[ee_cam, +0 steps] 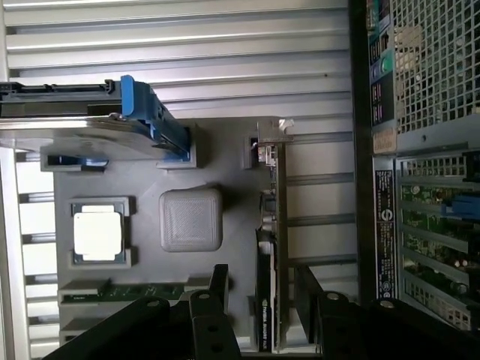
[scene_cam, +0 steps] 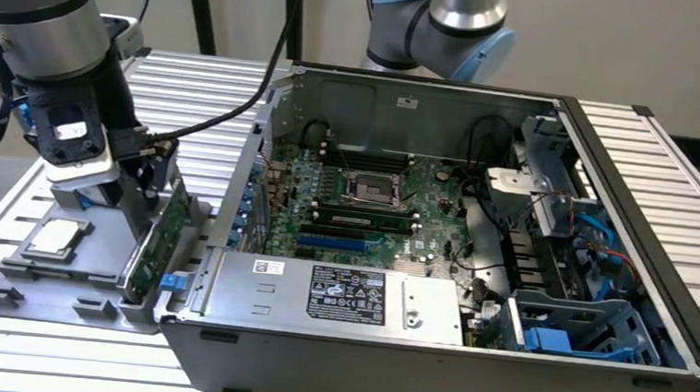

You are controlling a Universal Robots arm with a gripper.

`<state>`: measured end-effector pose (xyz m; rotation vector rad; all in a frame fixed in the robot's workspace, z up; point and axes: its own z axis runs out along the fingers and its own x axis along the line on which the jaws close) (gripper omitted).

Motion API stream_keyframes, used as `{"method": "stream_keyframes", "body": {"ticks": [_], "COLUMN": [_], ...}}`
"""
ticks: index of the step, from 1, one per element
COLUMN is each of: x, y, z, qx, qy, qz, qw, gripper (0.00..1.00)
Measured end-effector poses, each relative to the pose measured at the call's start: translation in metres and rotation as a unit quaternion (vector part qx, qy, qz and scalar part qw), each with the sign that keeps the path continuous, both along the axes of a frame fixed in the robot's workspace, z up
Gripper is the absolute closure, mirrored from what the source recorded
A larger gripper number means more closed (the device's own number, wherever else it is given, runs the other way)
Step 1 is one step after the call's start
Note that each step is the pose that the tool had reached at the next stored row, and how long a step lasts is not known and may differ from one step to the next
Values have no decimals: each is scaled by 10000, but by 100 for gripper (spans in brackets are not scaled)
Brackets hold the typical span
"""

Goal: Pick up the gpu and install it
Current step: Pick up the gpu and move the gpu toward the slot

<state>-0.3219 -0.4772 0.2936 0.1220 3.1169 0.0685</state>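
Now straddling upright graphics card (ee_cam: 268,225) at tray (ee_cam: 150,172) edge nearest computer case (scene_cam: 436,373), with gripper (ee_cam: 262,274) spread, fingers (ee_cam: 219,289) clearing both faces; centring squarely before pinching probably mattering most.

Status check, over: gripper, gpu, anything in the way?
Open gripper straddles the gpu, not clamped. The gpu upright in gray tray slot. CPU chip, hard drive apart from it, same tray.

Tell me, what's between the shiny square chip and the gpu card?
A grey textured square block, on the grey tray between the chip and the gpu, seen in the wrist view.
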Motion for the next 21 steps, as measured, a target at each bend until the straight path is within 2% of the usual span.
{"method": "stream_keyframes", "body": {"ticks": [3,10,21], "x": [0,0,16], "y": [-14,-42,-47], "z": [-54,-182,-383], "qx": [0,0,-8], "qy": [-13,-66,-68], "qz": [-45,-233,-269], "qw": [10000,9997,9996], "gripper": [52,52,52]}}
